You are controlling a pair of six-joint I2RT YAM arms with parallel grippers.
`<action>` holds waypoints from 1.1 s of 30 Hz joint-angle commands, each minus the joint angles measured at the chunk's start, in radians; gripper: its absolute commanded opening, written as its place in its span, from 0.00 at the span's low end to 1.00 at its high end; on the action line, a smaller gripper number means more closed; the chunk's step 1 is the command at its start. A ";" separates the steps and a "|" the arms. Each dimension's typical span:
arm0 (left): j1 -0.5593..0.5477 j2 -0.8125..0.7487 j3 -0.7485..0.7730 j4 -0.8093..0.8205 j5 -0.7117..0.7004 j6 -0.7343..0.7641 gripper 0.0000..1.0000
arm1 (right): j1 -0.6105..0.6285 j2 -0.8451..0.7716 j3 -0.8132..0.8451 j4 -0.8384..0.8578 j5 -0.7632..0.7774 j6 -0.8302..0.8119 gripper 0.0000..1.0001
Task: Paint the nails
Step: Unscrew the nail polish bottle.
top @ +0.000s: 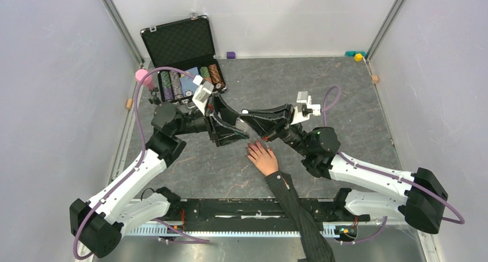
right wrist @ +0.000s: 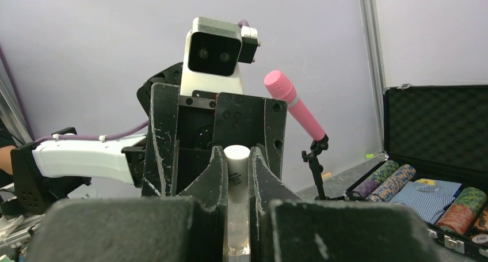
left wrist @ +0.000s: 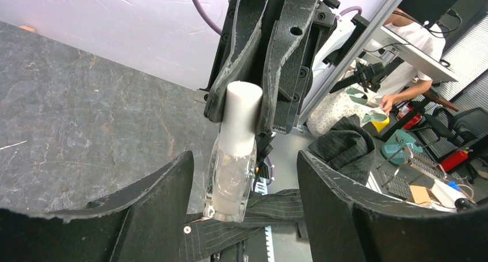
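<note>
A pale hand in a dark pinstriped sleeve lies flat on the table, with its reddish-pink nails pointing up-left. My right gripper is shut on the white cap of a small clear bottle and holds it high above the table, beyond the fingertips. My left gripper is wide open, with a finger on each side of the bottle's glass body and not touching it. In the left wrist view the bottle's base overlaps the sleeve.
An open black case with rows of poker chips stands at the back left. A pink microphone on a small stand is beside it. Small coloured blocks lie along the back wall.
</note>
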 commanded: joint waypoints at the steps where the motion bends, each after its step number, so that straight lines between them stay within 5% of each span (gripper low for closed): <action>1: 0.004 0.006 -0.003 0.037 0.019 -0.036 0.72 | 0.009 -0.005 0.050 0.059 0.034 0.006 0.00; 15: 0.003 0.000 0.002 0.035 0.016 -0.029 0.50 | 0.011 0.018 0.082 -0.021 0.026 0.013 0.00; 24: 0.004 -0.002 0.018 -0.038 0.004 0.016 0.02 | 0.009 0.010 0.095 -0.098 0.045 -0.007 0.02; 30: 0.004 -0.033 0.078 -0.307 -0.091 0.217 0.02 | 0.008 -0.055 0.155 -0.380 0.140 -0.137 0.62; 33: 0.004 -0.042 0.115 -0.443 -0.188 0.328 0.02 | 0.008 -0.093 0.198 -0.557 0.230 -0.193 0.79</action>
